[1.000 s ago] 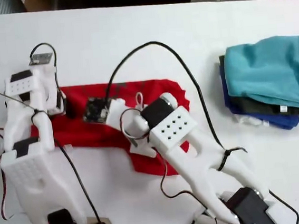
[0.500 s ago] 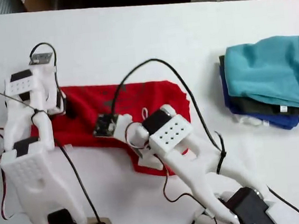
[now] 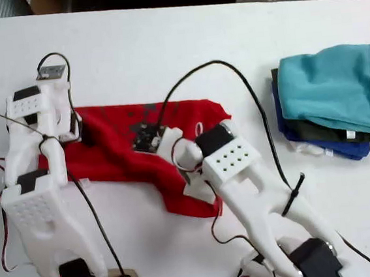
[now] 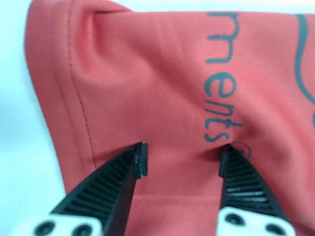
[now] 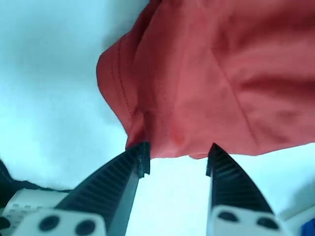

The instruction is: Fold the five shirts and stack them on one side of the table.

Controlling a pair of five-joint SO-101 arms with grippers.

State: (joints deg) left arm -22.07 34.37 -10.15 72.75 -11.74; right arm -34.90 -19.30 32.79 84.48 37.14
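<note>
A red shirt [image 3: 127, 150] lies spread on the white table [image 3: 163, 49], left of centre, with dark print on it [image 4: 221, 83]. My left gripper [image 4: 184, 157] is open, its fingertips [image 4: 140, 160] resting on the fabric near the hemmed edge. The left arm [image 3: 39, 159] stands over the shirt's left end. My right gripper [image 5: 177, 157] is open just above the table, at a rumpled hemmed edge of the red shirt [image 5: 206, 83]. The right arm [image 3: 233, 163] lies across the shirt's right part. A stack of folded shirts [image 3: 331, 95], teal on top, sits at the right.
Black cables [image 3: 231, 75] arch from the right arm over the table between the red shirt and the stack. Both arm bases stand at the near edge. The far edge of the table is bare white.
The right arm has swung to the right across the red shirt, and the shirt has stayed about where it was. The left arm has not moved.
</note>
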